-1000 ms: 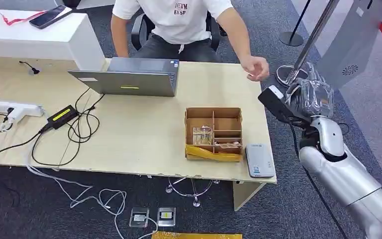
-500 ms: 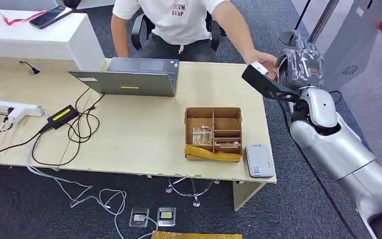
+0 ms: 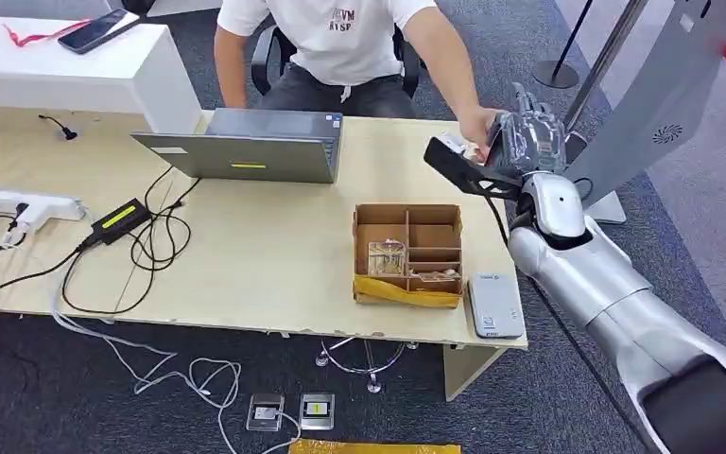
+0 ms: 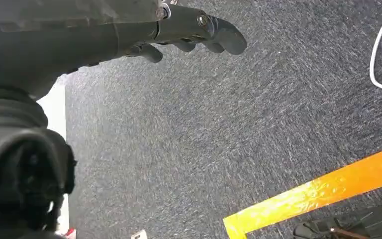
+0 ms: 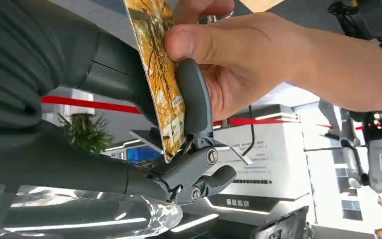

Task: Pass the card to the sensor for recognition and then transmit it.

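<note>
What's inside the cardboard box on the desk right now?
The cardboard box has dividers. One near compartment holds a clear, glassy item; a smaller pinkish thing lies beside it. The far compartments look bare. I cannot tell what either item is.

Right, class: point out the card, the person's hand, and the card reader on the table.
card (image 5: 161, 84), right wrist view, on its yellow printed face.
person's hand (image 5: 238, 55), right wrist view, on the back of the hand.
card reader (image 3: 494, 305), head view, on its grey top.
</note>
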`<control>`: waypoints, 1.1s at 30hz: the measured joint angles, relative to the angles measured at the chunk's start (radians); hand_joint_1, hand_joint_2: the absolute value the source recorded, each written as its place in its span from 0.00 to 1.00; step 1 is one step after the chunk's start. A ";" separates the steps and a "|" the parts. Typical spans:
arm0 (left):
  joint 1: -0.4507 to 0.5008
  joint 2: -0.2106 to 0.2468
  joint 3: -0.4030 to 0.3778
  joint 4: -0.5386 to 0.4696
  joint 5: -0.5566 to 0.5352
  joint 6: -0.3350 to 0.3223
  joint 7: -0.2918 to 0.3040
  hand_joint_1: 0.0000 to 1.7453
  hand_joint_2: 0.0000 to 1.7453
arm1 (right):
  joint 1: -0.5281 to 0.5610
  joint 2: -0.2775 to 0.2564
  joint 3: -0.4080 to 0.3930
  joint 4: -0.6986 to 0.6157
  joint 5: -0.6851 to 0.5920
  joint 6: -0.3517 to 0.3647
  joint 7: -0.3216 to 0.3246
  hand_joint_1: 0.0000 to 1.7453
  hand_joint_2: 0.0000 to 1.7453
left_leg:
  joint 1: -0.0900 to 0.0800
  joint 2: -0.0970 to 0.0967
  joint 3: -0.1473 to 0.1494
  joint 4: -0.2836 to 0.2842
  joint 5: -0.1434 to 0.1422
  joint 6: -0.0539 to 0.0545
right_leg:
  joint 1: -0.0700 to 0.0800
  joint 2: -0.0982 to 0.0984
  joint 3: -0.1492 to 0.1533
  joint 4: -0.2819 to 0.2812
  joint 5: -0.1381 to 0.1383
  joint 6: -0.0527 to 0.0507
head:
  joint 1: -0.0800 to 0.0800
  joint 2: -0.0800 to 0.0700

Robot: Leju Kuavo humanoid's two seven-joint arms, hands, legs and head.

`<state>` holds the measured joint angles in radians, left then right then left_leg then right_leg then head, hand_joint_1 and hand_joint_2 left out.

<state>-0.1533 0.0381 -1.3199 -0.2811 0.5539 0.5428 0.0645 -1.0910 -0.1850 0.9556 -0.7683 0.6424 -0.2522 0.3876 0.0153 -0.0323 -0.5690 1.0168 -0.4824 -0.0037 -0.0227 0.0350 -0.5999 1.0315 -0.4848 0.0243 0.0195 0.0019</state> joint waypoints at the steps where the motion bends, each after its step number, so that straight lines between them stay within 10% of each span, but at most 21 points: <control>1: 0.000 0.000 0.000 0.000 -0.002 -0.003 0.000 0.00 0.00 | 0.000 0.002 0.003 0.007 0.000 0.000 0.001 0.00 1.00 | 0.000 0.000 0.000 0.000 0.000 0.000 | 0.000 0.000 0.000 0.000 0.000 0.000 | 0.000 0.000; 33: -0.007 0.004 -0.017 0.000 -0.026 -0.015 0.011 0.00 0.00 | 0.055 0.003 -0.012 0.022 -0.089 -0.166 -0.077 0.00 1.00 | 0.000 0.001 0.001 0.000 0.000 0.000 | 0.000 0.001 0.000 0.000 0.000 0.000 | 0.000 0.000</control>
<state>-0.1600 0.0420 -1.3367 -0.2811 0.5276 0.5276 0.0752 -1.0355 -0.1816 0.9434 -0.7465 0.5536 -0.4185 0.3110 0.0156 -0.0317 -0.5680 1.0168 -0.4824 -0.0039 -0.0223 0.0360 -0.6003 1.0318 -0.4848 0.0242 0.0195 0.0019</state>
